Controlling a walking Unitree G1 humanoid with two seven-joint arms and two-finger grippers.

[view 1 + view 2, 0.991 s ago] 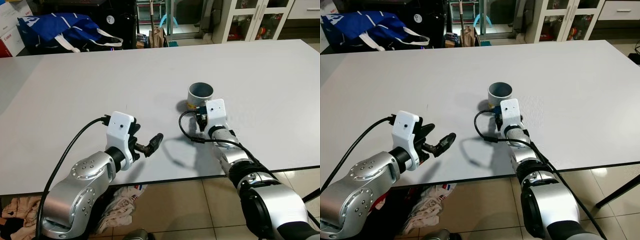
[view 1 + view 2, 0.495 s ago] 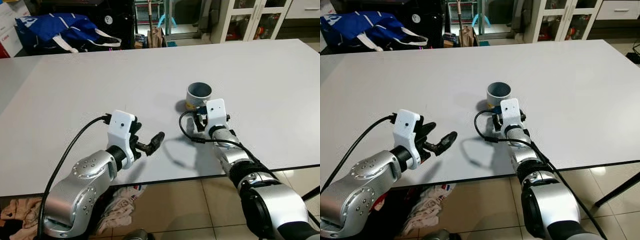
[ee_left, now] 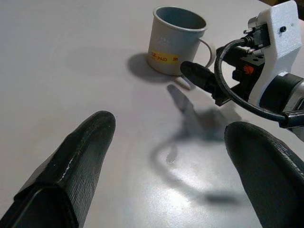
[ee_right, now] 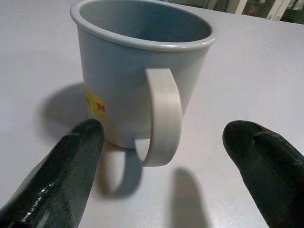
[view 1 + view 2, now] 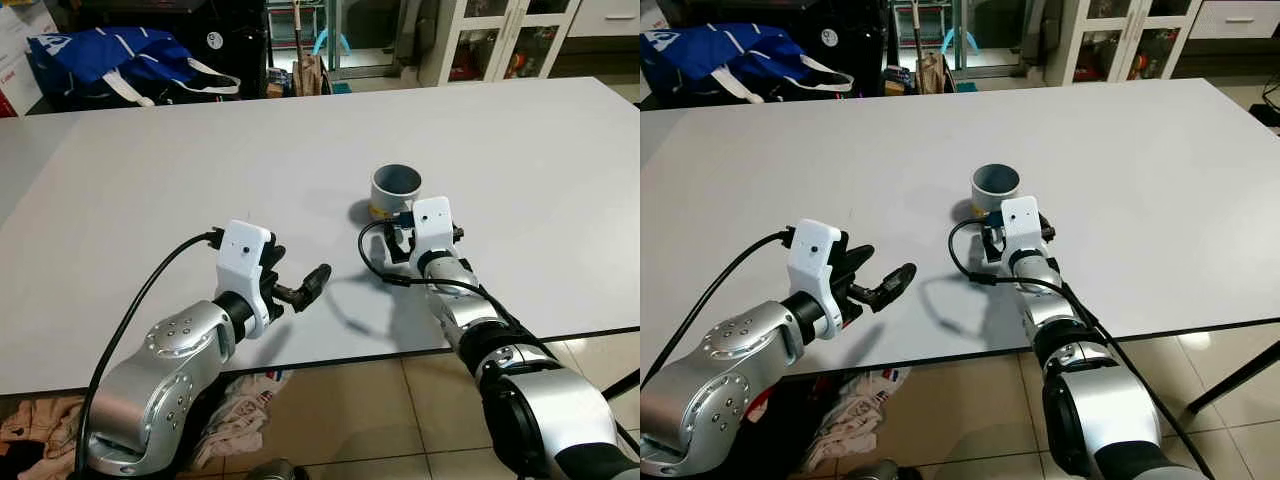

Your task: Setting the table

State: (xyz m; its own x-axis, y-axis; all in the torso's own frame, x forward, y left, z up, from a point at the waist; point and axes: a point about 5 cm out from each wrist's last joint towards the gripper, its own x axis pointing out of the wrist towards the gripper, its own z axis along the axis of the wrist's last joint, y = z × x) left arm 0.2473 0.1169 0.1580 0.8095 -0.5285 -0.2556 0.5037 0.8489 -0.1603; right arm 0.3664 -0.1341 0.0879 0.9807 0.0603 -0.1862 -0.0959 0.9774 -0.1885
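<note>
Pale grey-blue plastic mug (image 4: 142, 71), yellow label, upright on white table (image 5: 150, 170): light, rigid, slippery. Best grasped by handle. Right gripper (image 4: 164, 161) spread, empty, facing handle; left gripper (image 3: 161, 142) spread, empty.

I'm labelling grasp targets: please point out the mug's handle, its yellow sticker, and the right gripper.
mug handle (image 4: 164, 114), right wrist view, middle of the loop.
yellow sticker (image 3: 162, 58), left wrist view, on the mug's side wall.
right gripper (image 4: 171, 156), right wrist view, midway between its open fingertips.
</note>
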